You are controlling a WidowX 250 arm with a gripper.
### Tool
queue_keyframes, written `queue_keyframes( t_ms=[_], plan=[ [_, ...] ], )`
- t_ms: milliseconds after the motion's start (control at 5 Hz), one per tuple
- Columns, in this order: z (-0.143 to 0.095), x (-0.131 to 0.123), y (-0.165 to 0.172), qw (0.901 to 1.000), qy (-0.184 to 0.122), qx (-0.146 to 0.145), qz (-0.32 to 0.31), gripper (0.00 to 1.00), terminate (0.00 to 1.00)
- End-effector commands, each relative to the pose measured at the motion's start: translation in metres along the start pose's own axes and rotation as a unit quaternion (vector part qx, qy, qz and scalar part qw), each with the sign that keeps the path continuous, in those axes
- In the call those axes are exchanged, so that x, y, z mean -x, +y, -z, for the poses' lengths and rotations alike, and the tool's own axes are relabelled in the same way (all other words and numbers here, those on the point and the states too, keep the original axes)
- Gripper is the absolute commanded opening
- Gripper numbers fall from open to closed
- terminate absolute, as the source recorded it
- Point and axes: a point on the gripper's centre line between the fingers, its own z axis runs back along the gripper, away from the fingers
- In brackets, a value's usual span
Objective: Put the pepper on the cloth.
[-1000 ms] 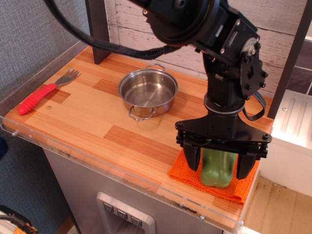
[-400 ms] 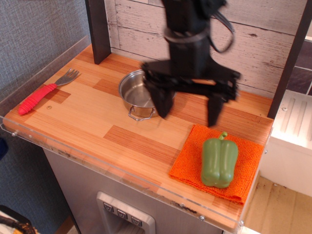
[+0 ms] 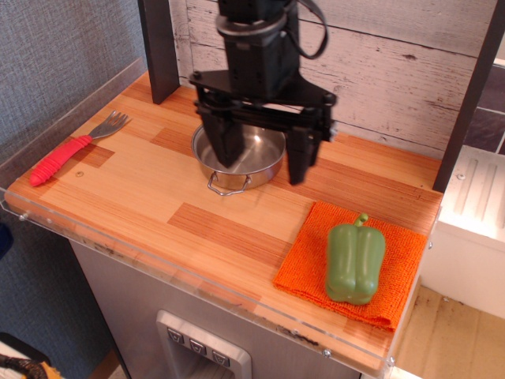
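Note:
The light green glossy pepper (image 3: 354,261) lies on the orange cloth (image 3: 398,266) at the front right corner of the wooden counter, its stem pointing to the back. My gripper (image 3: 263,160) hangs open and empty above the steel pot (image 3: 239,155), well to the upper left of the pepper and apart from it. Its two black fingers (image 3: 228,138) are spread wide.
A fork with a red handle (image 3: 71,148) lies at the left side of the counter. A dark post (image 3: 156,47) stands at the back left and another (image 3: 471,87) at the back right. A clear plastic rim (image 3: 197,276) runs along the front edge.
The gripper let go of the pepper, which now rests on the cloth. The gripper rose and moved left and back, from over the cloth to above the pot.

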Motion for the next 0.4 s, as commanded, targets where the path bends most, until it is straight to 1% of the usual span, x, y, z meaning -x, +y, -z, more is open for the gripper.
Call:
queue_keyframes(
  t_ms=[0, 200],
  plan=[
    [-0.0168, 0.0031, 0.0144, 0.9993, -0.004, -0.035, -0.009, 1.0, 0.0],
    [-0.0168, 0.0031, 0.0144, 0.9993, -0.004, -0.035, -0.009, 1.0, 1.0]
  ],
)
